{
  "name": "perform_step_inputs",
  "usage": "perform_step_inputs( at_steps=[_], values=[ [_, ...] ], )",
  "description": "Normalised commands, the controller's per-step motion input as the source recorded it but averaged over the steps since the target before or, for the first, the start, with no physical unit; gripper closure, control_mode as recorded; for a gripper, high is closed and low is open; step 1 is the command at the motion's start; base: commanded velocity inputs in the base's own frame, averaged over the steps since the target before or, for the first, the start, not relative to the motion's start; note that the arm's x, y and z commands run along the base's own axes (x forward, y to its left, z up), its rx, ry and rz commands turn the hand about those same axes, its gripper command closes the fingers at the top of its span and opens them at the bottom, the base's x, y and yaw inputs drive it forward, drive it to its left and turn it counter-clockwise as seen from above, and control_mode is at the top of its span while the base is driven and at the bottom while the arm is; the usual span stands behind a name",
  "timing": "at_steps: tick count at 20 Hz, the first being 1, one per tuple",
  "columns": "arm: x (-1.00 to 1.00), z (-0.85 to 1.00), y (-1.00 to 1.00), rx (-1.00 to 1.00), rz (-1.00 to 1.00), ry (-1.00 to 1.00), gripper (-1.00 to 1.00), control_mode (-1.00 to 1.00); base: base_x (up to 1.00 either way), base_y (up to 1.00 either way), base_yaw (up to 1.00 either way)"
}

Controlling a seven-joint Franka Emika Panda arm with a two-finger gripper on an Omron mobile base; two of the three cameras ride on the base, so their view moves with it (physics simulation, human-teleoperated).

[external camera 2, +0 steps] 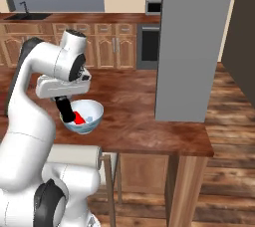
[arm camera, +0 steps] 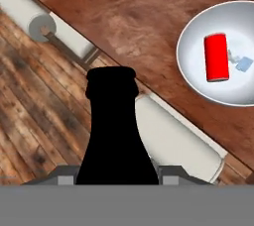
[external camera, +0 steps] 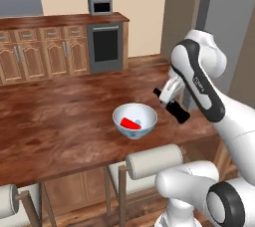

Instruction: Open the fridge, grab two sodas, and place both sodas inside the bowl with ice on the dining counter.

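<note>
- Surface [external camera: 60, 116]: a long slab of dark reddish-brown glossy wood. White-cushioned stools [external camera: 152, 161] stand along its near edge.
- Bowl [external camera: 134, 120]: small, round, white inside, with a blue pattern on its white outside. It stands upright on the surface, near the edge lined with stools.
- Red can [arm camera: 217, 57]: lies on its side inside the bowl, with ice cubes [arm camera: 243, 63] just beside it.
- Gripper [external camera: 172, 102]: closed on the black bottle [external camera: 173, 105]. In the left base view the bottle is tilted and held in the air just beside the bowl, on the side nearer the arm.
- Hand view: the bottle's neck and mouth point away from the camera. They overlap the surface edge, a stool cushion and the plank floor [arm camera: 34, 116]. The bowl sits toward the upper right of this view, apart from the bottle.
- Right base view: the bottle hangs in front of the near rim of the bowl. There is no contact between bottle and bowl.
- Room: light wood cabinets [external camera: 35, 54] with panelled doors run along the far wall under a matching top. A dark oven [external camera: 105, 47] is built into the row, with a small grey appliance [external camera: 100, 2] on the top above it.
- A tall grey fridge panel [external camera 2: 191, 42] stands at the far right end of the surface. The wall behind is beige.
</note>
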Motion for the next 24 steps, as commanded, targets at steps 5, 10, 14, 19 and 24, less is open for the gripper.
perform_step_inputs(
  at_steps=[5, 10, 14, 19, 24],
  values=[
    [-0.06, -0.06, 0.07, -0.16, 0.10, -0.28, 1.00, -1.00, 0.00, 0.00, 0.00],
    [0.26, -0.05, 0.18, -0.04, 0.00, -0.15, 1.00, -1.00, 0.00, 0.00, 0.00],
    [0.50, -0.23, 0.04, 0.00, 0.00, 0.00, 1.00, -1.00, 0.00, 0.00, 0.00],
    [0.44, -0.37, 0.00, -0.02, 0.00, 0.00, 1.00, -1.00, 0.00, 0.00, 0.00],
    [0.48, -0.36, 0.02, -0.05, 0.00, 0.03, 1.00, -1.00, 0.00, 0.00, 0.00]
  ],
)
